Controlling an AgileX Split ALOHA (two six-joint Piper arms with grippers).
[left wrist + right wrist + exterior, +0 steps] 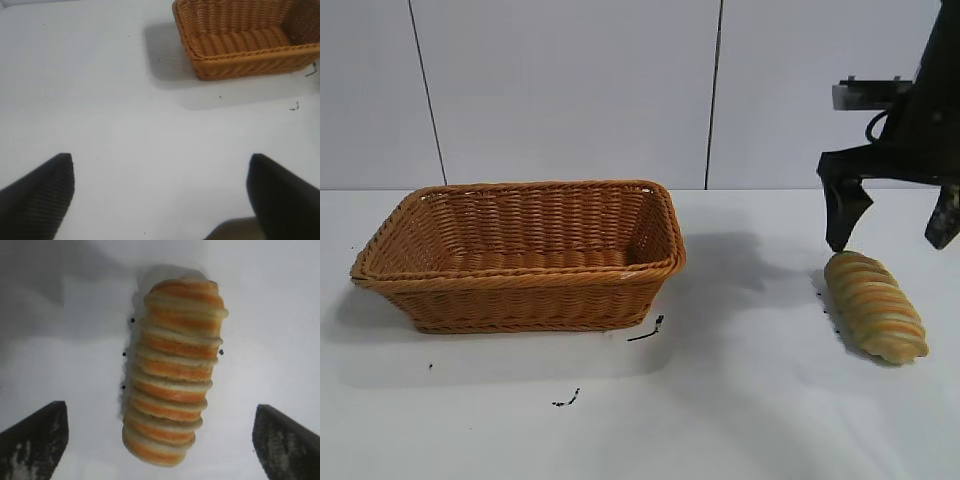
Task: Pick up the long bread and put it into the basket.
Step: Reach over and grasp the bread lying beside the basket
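Hanging just above the long bread (876, 306), the right gripper (890, 236) has its fingers spread wide, one on each side of the loaf, and it holds nothing. The loaf lies on the table (740, 400) directly below it, with its long axis across the line between the fingers. The basket (520, 268) stands well apart toward the left arm. The left gripper (160, 192) is open over bare table, so the right arm is nearer.
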